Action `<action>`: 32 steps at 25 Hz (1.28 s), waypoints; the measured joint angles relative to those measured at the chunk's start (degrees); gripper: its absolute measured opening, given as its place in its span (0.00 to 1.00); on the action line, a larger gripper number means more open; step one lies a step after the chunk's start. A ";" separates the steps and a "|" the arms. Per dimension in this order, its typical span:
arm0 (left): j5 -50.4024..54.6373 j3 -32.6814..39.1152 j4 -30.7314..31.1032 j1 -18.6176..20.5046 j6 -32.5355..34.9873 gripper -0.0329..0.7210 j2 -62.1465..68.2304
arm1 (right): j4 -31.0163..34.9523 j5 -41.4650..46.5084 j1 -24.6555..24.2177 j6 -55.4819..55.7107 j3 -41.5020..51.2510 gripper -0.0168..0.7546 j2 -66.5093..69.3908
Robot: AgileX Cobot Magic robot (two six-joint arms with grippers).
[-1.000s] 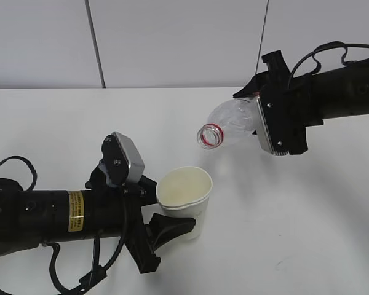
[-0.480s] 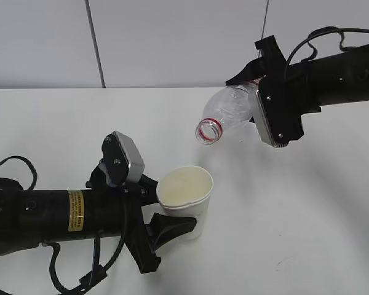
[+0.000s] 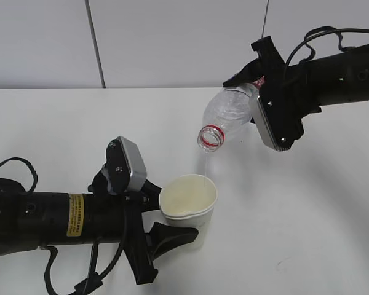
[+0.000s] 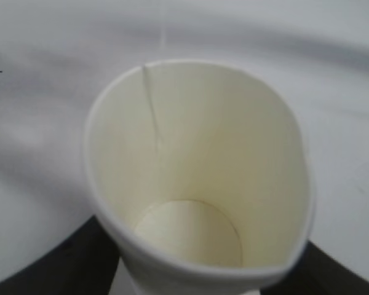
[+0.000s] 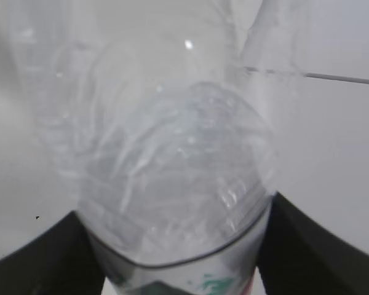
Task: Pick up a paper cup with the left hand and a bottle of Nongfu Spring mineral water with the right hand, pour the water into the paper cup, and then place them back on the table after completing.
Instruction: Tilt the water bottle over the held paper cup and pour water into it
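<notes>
Above the table [image 3: 307, 203], right hand [image 3: 258, 104] clenches the tilted bottle [image 3: 227, 117]; a thin stream of water [image 3: 205, 165] falls to the cup [image 3: 187, 203] clasped by left hand [image 3: 154, 215]; keep the mouth over the rim, tilt slowly

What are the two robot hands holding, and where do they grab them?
The left hand grips the paper cup around its side wall. The right hand grips the bottle around its body, mouth tilted down.

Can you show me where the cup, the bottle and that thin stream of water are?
cup [image 3: 200, 215], exterior view, on its outer white wall.
bottle [image 3: 229, 114], exterior view, on its clear tilted body.
water [image 3: 204, 166], exterior view, on the falling stream.
</notes>
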 joint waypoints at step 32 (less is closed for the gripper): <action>0.00 -0.87 -0.02 0.00 0.00 0.58 0.00 | -0.34 -1.20 0.00 -3.81 0.00 0.64 0.00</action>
